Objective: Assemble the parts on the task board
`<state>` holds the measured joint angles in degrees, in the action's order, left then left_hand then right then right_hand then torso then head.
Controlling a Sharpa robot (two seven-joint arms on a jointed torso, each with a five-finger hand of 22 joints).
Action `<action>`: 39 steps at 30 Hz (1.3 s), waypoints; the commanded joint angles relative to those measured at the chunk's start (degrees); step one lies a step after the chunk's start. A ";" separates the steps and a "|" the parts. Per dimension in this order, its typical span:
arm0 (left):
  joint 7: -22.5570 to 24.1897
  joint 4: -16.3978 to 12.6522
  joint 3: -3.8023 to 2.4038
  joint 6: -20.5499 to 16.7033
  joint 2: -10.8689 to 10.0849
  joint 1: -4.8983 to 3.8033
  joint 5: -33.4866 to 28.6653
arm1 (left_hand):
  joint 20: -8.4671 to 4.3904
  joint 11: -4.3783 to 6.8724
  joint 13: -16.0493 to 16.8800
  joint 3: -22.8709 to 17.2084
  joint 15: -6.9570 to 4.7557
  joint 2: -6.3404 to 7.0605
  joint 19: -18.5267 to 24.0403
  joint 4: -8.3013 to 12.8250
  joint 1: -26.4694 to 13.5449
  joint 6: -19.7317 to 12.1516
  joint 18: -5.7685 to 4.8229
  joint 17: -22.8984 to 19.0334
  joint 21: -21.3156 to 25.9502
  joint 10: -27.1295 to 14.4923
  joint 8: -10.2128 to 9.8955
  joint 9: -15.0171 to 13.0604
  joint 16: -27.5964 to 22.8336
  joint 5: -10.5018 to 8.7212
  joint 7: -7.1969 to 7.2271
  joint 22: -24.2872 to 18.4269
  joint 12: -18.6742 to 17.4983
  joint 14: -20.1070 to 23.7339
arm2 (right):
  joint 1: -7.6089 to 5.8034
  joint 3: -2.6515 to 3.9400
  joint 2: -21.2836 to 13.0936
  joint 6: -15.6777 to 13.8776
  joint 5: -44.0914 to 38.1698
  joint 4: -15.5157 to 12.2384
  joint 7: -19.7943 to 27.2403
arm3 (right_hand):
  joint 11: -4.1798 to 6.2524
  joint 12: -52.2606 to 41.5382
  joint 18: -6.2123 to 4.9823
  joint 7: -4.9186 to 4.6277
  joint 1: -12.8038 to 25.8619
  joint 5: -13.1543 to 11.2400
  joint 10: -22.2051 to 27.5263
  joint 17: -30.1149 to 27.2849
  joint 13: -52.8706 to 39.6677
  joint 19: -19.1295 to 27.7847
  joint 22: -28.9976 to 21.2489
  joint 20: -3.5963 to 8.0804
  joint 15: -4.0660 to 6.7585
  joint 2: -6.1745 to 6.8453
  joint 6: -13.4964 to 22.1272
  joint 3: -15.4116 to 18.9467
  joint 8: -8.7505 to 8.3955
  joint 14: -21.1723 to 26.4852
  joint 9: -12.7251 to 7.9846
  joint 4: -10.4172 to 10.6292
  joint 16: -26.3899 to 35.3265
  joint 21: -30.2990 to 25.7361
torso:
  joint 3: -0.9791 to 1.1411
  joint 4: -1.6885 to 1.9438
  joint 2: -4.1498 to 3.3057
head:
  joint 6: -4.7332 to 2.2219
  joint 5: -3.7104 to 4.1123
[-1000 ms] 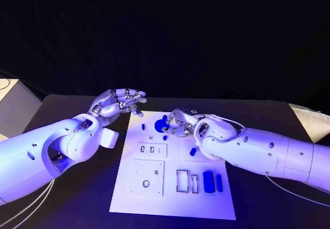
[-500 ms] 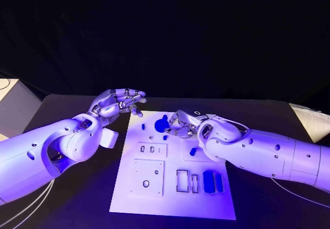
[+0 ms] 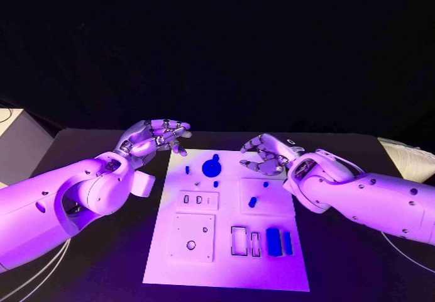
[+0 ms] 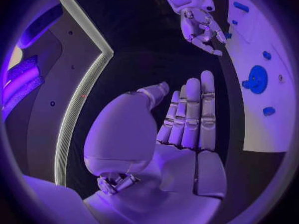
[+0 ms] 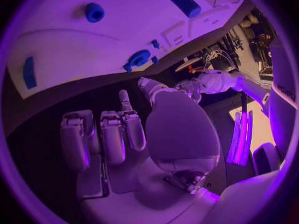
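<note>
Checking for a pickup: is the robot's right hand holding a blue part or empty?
Empty: the right hand has spread fingers with nothing between them.

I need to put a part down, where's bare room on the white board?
The task board is bare along its near edge, below the rectangular slots. The far end is crowded: the round blue part sits between the left hand and right hand.

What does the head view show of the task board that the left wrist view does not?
Only the head view takes in the whole task board, with the rectangular slots and upright blue bars at its near end, and the left hand from outside. Only the left wrist view looks along the left hand's own palm, fingers apart and holding nothing. Both show the round blue part on the board and the right hand beside it, holding nothing.
</note>
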<state>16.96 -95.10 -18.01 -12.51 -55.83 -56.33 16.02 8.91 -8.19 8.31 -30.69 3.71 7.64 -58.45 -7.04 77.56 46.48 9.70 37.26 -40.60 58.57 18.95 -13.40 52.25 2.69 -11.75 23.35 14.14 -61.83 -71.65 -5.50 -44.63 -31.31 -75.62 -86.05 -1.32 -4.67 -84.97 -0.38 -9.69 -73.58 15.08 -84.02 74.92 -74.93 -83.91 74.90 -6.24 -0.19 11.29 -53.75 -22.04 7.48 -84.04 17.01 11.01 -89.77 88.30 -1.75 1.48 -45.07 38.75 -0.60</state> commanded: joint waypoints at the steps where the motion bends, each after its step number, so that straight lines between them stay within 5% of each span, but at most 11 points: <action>1: 0.69 0.32 -0.03 1.14 0.57 0.10 0.08 | -0.04 -0.15 0.06 -0.19 0.11 -0.13 0.54 -0.20 -0.60 -0.44 0.64 -0.09 -0.22 -0.44 0.33 -0.05 -0.13 0.10 -0.78 0.06 0.13 0.13 | -0.20 0.04 -2.64 -0.51 12.74 -0.80 11.50 | -0.06 0.45 -0.22 0.08 -1.51 -0.48 -0.97 13.84 -10.51 -4.98 13.26 -0.01 -0.23 0.86 0.36 -0.32 -0.05 -5.63 -0.11 -1.35 0.28 -0.35 | 0.40 -0.52 0.48 | 0.08 0.29; 9: 0.87 1.26 -0.02 1.53 1.50 0.77 0.07 | -0.04 -0.14 0.07 -0.20 0.11 -0.11 0.57 -0.19 -0.60 -0.44 0.64 -0.10 -0.23 -0.44 0.34 -0.06 -0.14 0.10 -0.77 0.07 0.15 0.16 | -0.20 0.09 -9.02 6.01 12.08 0.75 14.03 | -0.07 0.73 -0.20 0.08 -3.98 -2.08 -0.72 14.34 -10.28 -5.01 13.31 -0.04 -0.24 2.57 0.28 -0.69 0.24 -5.76 -0.22 -3.74 0.08 -0.33 | 0.95 -0.88 0.77 | 0.17 1.31; 18: 0.94 1.92 -0.01 1.87 2.08 1.30 0.06 | -0.03 -0.14 0.08 -0.21 0.11 -0.08 0.62 -0.17 -0.60 -0.45 0.64 -0.11 -0.24 -0.46 0.35 -0.07 -0.16 0.10 -0.77 0.08 0.18 0.19 | 1.08 0.03 -10.55 9.02 6.56 4.41 12.58 | -0.14 0.82 -0.19 0.04 -3.55 -1.61 -0.66 14.56 -10.21 -5.03 13.34 -0.05 -0.28 3.52 0.79 0.85 0.14 -5.82 -0.37 -3.78 -0.01 -0.32 | 1.58 -1.19 1.00 | 0.50 1.31; 27: 0.93 2.21 -0.01 2.00 2.26 1.46 0.09 | -0.03 -0.13 0.09 -0.24 0.11 -0.08 0.65 -0.15 -0.58 -0.45 0.65 -0.12 -0.26 -0.47 0.36 -0.07 -0.17 0.11 -0.76 0.09 0.21 0.22 | 2.56 -0.04 -8.14 5.46 2.33 7.08 7.29 | -0.20 0.74 -0.22 -0.03 -3.24 -1.78 -0.74 14.55 -10.26 -4.99 13.27 -0.08 -0.33 3.25 1.19 1.98 0.02 -5.82 -0.48 -3.38 -0.01 -0.41 | 1.33 -0.96 0.86 | 0.53 1.22; 39: 0.90 2.14 -0.01 2.13 2.17 1.50 0.11 | -0.03 -0.13 0.09 -0.24 0.11 -0.08 0.65 -0.15 -0.58 -0.45 0.65 -0.12 -0.26 -0.47 0.36 -0.07 -0.17 0.11 -0.76 0.09 0.21 0.22 | 3.14 -0.05 -4.86 3.29 0.58 10.04 3.37 | -0.28 0.79 -0.21 -0.13 -3.38 -2.21 -0.68 14.57 -10.21 -5.01 13.28 -0.12 -0.39 2.79 1.68 2.94 -0.15 -5.82 -0.62 -3.13 -0.01 -0.40 | 1.49 -0.55 0.45 | 0.59 1.64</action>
<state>17.15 -92.79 -18.00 -11.53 -53.73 -54.84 16.02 8.90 -8.40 8.35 -30.69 3.71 7.63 -58.04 -7.03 77.56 46.48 9.69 37.23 -40.59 58.36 18.95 -13.38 52.25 2.69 -11.75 23.39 14.14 -61.83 -68.55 -5.56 -49.67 -26.75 -73.16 -76.37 4.35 -4.67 -84.47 -0.38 -9.73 -77.14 13.07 -84.01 74.93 -74.90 -83.91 74.93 -6.25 -0.19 14.42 -52.48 -19.41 7.51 -84.03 16.44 7.96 -89.77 87.75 -0.30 0.86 -44.48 39.28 1.01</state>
